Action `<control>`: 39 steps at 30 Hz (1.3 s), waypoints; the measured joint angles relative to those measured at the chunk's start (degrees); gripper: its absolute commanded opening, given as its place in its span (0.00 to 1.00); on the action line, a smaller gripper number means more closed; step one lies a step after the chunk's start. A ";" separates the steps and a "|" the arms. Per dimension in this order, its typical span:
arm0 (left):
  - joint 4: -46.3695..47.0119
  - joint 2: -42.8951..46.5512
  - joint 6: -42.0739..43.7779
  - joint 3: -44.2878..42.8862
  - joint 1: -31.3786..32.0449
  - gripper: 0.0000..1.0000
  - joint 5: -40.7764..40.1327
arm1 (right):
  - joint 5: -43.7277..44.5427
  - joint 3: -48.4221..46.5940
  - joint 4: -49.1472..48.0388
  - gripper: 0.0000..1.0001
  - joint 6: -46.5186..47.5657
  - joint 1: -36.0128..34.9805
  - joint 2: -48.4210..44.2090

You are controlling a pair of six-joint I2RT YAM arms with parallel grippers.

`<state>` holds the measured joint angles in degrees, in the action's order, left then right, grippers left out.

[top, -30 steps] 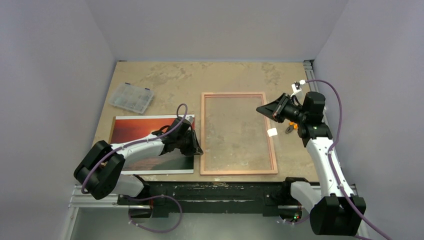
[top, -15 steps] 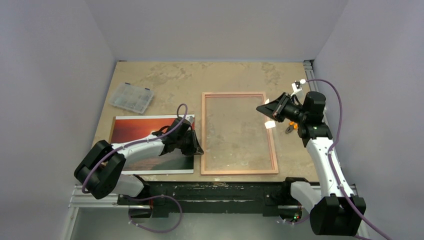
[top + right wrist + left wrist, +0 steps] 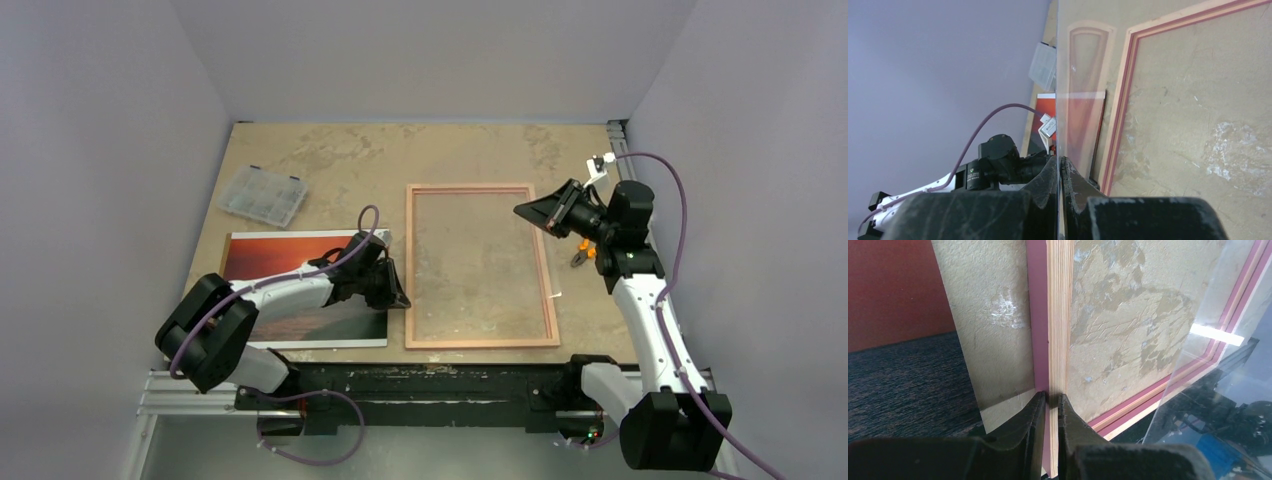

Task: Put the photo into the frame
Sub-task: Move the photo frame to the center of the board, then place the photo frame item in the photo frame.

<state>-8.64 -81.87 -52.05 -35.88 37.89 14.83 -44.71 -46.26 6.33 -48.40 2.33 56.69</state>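
Note:
The thin pinkish wood frame lies flat on the table, right of centre. My left gripper is shut on its left rail, which the left wrist view shows between the fingers as a strip of wood. The sunset photo lies face up left of the frame, partly under my left arm. It also shows in the left wrist view. My right gripper is shut on the edge of the clear pane and holds it tilted up above the frame's right side. The pane also shows in the left wrist view.
A clear plastic organiser box sits at the back left of the table. A small orange-handled tool lies right of the frame under my right wrist. Grey walls close in the table on three sides.
The right gripper has tilted the clear pane further up; its white glint has moved down the frame's right rail. The frame and left gripper have shifted slightly right.

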 measured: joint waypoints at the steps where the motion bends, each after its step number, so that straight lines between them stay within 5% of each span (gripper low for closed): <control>1: 0.00 -0.07 0.00 -0.02 0.00 0.05 0.04 | 0.15 0.00 -0.50 0.00 -0.02 0.00 0.00; 39: -0.22 -1.33 -0.90 -0.66 0.68 0.01 -0.02 | 2.16 10.88 -9.22 0.00 -3.02 -0.09 5.95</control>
<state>-8.86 -83.20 -52.95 -36.53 38.57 14.81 -42.54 -35.38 -2.90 -51.42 2.24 62.63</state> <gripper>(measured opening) 0.106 0.003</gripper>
